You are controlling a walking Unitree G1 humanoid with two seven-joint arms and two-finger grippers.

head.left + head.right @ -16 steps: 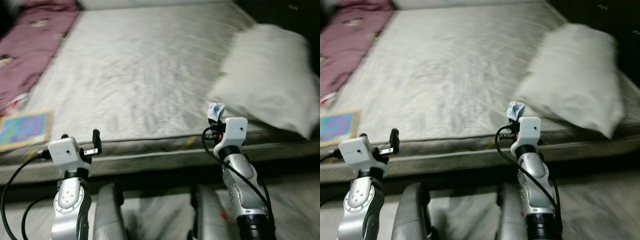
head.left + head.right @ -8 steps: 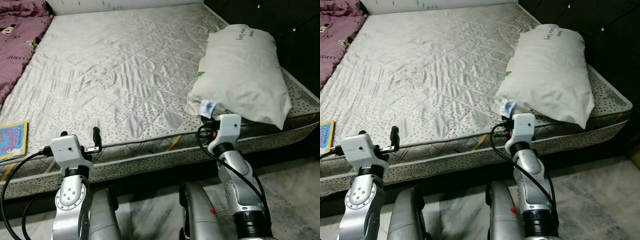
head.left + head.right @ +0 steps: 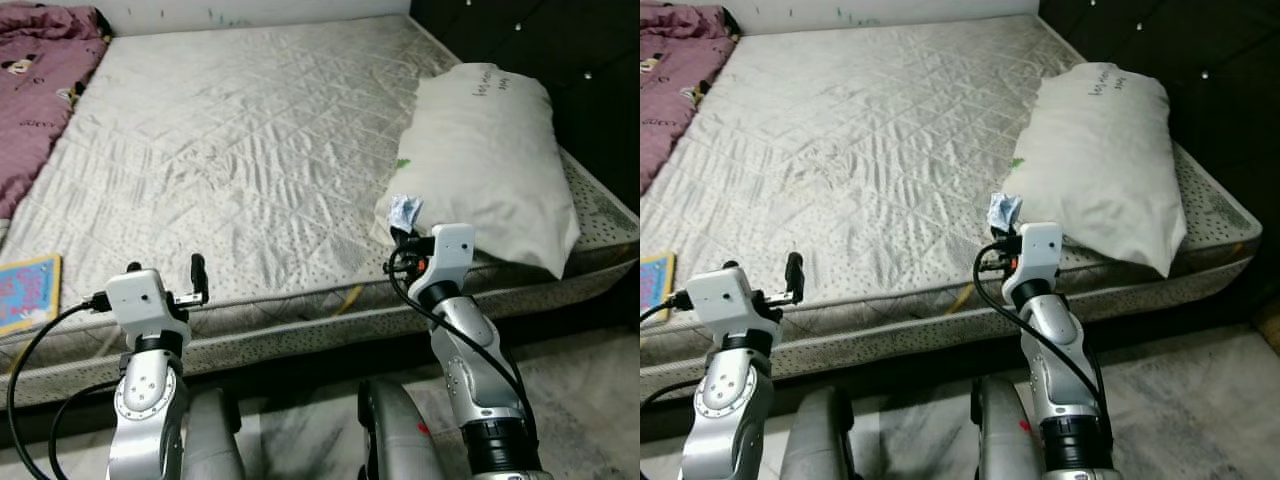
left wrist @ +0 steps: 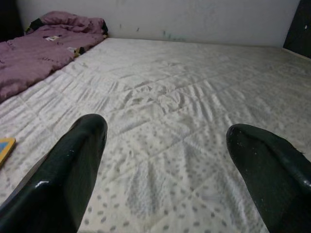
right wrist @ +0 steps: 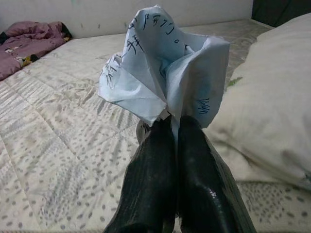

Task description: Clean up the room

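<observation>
Pale blue crumpled paper [image 5: 163, 73], scrawled with dark handwriting, is what your right gripper [image 5: 167, 126] has pinched between fingers pressed tight together; it stands up from the fingertips like a small bouquet, creased and light, held just above the near edge of the mattress [image 3: 240, 150], with the white pillow [image 3: 490, 160] at about two o'clock from it. You look to be mid-cleanup with the scrap already collected, so the next move likely calls for carrying it to a bin, and none can be seen from here. Your left gripper [image 4: 165, 145] hangs over the mattress edge with its fingers spread wide and nothing between them. A colourful book [image 3: 25, 290] lies at nine o'clock, a purple blanket [image 3: 40, 90] at eleven.
</observation>
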